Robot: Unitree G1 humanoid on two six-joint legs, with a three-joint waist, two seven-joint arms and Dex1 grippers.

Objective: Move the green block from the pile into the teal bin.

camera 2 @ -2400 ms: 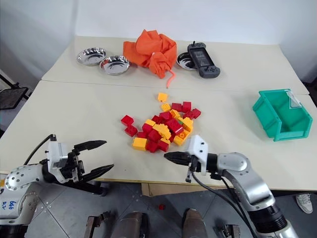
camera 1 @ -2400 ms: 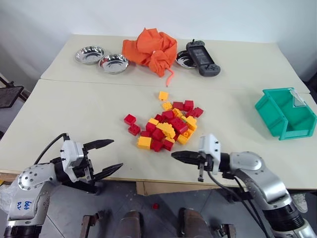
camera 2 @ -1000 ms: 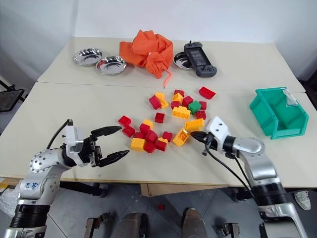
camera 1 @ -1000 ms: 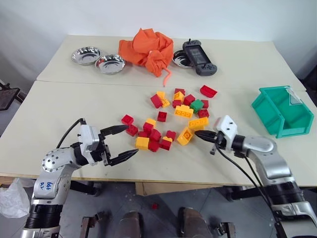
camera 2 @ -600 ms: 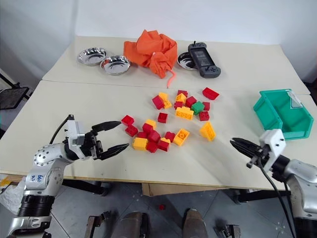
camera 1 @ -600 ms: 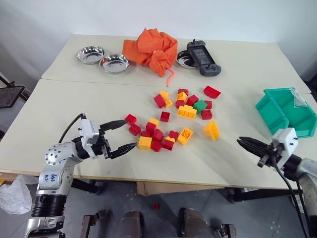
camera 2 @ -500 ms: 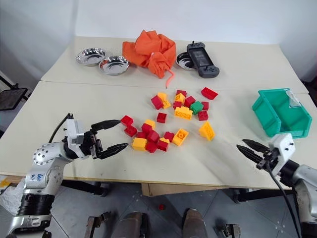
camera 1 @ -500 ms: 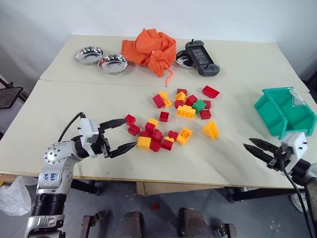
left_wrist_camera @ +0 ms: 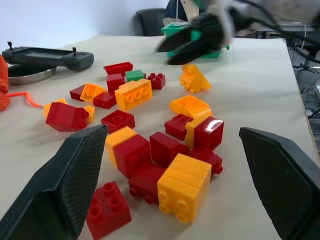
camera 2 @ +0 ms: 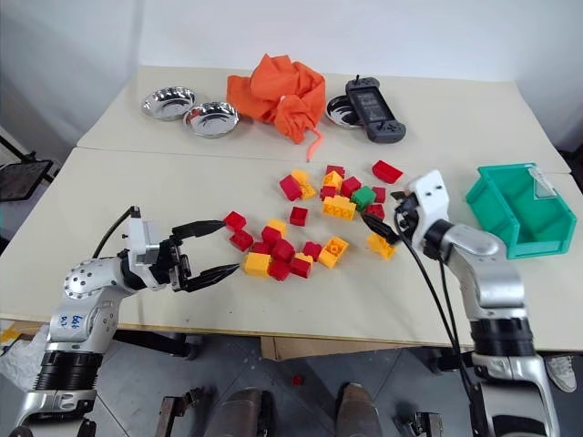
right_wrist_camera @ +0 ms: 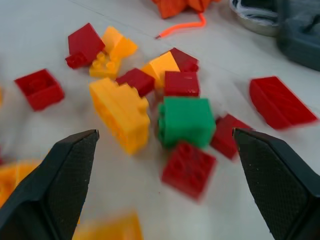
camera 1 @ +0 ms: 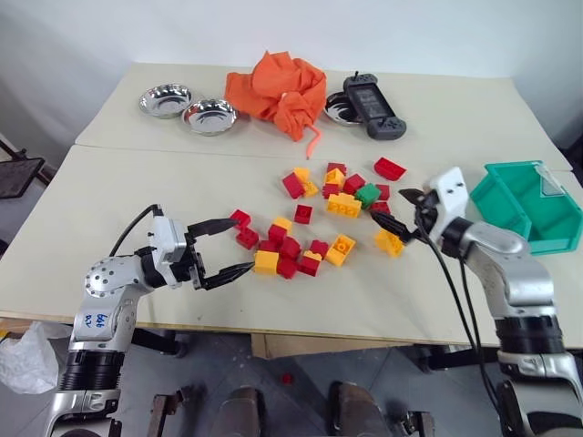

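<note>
Swinging in from the desk's right edge, the right gripper (camera 1: 396, 211) now sits just beside the scattered bricks, between them and the teal bin (camera 1: 528, 205); its jaws have spread from shut to wide and hold nothing. The pile (camera 1: 290, 251), once one tight heap, lies broken into a near cluster and a looser far group. The left gripper (camera 1: 223, 248) hovers at the near cluster's left side, jaws wide and empty.

The green block (right_wrist_camera: 186, 120) rests on the desk (camera 1: 137, 200) in the far group, touching a yellow brick and red ones, framed between the right gripper's black fingertips (right_wrist_camera: 67, 167) but not yet grasped. I judge the task to be early: the block has been uncovered and lined up, while the grasp, the carry and the drop into the bin remain.

The bricks are glossy hard plastic, boxy with round studs on top. The bin is rigid teal plastic, rectangular with a sloped open front. The finger pads carry a fine cross-hatched rubbery texture. The desk surface is smooth, matte and pale.
</note>
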